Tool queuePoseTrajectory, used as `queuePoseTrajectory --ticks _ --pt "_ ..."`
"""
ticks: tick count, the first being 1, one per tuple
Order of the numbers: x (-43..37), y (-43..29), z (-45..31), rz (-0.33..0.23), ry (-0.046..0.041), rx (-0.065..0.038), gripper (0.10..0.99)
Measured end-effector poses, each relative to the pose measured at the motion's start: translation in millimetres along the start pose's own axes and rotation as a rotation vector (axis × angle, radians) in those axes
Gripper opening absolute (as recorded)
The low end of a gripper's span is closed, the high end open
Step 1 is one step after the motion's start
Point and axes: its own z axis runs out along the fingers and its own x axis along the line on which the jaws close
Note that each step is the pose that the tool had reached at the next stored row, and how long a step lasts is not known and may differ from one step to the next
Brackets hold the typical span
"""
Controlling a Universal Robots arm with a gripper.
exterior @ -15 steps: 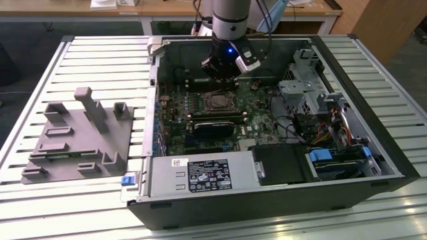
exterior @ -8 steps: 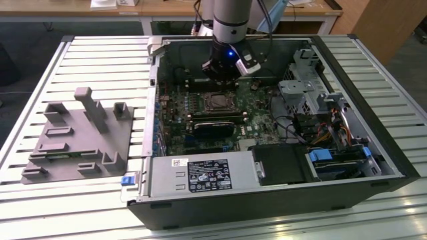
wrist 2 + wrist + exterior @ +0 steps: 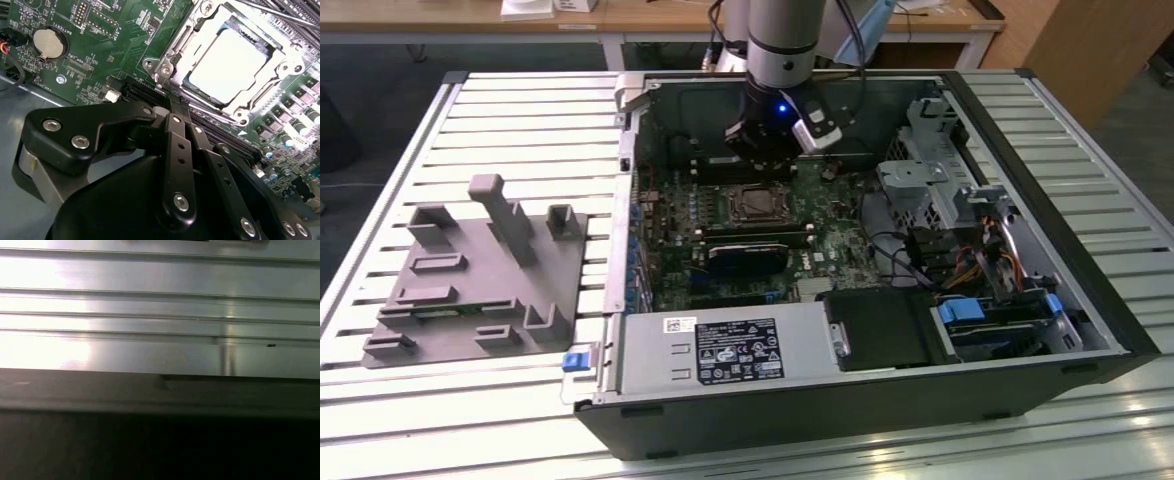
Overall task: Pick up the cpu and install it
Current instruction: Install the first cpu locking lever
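Chip (image 3: pixel 227 65) sits flat in socket (image 3: pixel 175 55) on green board (image 3: pixel 115 45), metal frame around it; glare washes out its top. In exterior view socket (image 3: pixel 755 205) lies at 6 o'clock from gripper (image 3: pixel 767 160), inside open computer case (image 3: pixel 854 400) on slatted surface (image 3: pixel 520 120). Gripper (image 3: pixel 177 107) hangs just above board; jaws pressed together, grasping nothing. Fingertips sit just beyond socket's far edge. Grey tray (image 3: pixel 467 280) at 9 o'clock of case. First wrist view: bright metal slats (image 3: pixel 160 315), dark blurred edge (image 3: pixel 160 395).
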Motion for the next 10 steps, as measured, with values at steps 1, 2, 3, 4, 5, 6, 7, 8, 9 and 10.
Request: queuePoseTrajectory --ticks 1,2,3,4,5,6,7,8,9,10 --pt "0.0 0.0 -0.2 0.000 -0.0001 0.000 0.106" --pt "0.0 0.0 -0.5 0.000 -0.0001 0.000 0.106" --pt "0.0 0.0 -0.7 0.000 0.0000 0.000 0.106" --pt "0.0 0.1 -0.9 0.000 0.0000 0.000 0.106" --pt "0.0 0.1 -1.2 0.000 0.0001 0.000 0.106" --pt "0.0 0.0 -1.7 0.000 0.0001 0.000 0.106" --pt "0.0 0.1 -2.2 0.000 0.0001 0.000 0.106" --pt "0.0 0.1 -2.5 0.000 0.0001 0.000 0.106" --pt "0.0 0.2 -2.5 0.000 0.0000 0.000 0.106" --pt "0.0 0.2 -2.5 0.000 -0.0001 0.000 0.106"
